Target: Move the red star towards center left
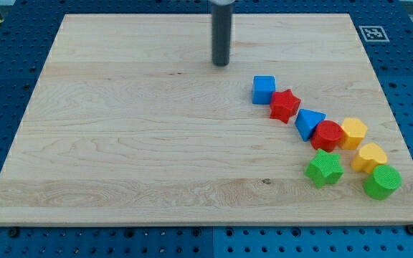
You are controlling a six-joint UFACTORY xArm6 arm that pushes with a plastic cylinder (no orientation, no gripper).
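Standing near the board's top edge, my tip touches no block and holds nothing. The red star lies toward the right edge, below and right of my tip, well apart from it, touching the blue cube and just beside the blue triangle.

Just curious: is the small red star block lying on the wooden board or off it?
On it: the red star block rests on the wooden board, wedged between two blue blocks.
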